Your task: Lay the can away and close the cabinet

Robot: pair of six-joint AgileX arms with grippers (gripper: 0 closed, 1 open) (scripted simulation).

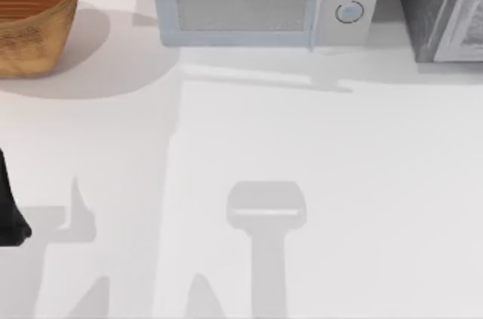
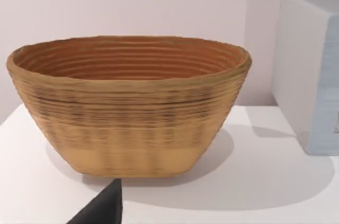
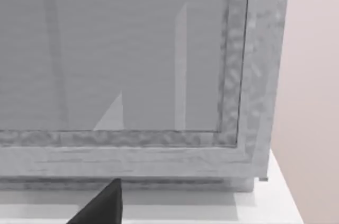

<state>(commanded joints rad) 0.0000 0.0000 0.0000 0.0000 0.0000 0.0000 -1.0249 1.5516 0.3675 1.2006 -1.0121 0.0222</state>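
A white table [image 1: 339, 183] runs back to a pale wall, and you read it from the left: a basket [image 1: 30, 17] at the far left corner, a microwave [image 1: 264, 2] at the middle of the back edge, the cabinet [image 1: 441, 10] at the far right corner. Your left arm [image 1: 9, 213] sits parked at the table's left edge, its wrist camera facing the basket; a dark tip [image 2: 103, 208] shows there, but whether that gripper is open or holding anything cannot be told. Your right wrist camera looks closely at the cabinet's door [image 3: 122, 54], which seems flush in its frame, and the right gripper's state cannot be told either. The can is nowhere to be found here, so judge it stowed. Confirm the door sits shut all along its edge, then back the right arm straight away without brushing it.
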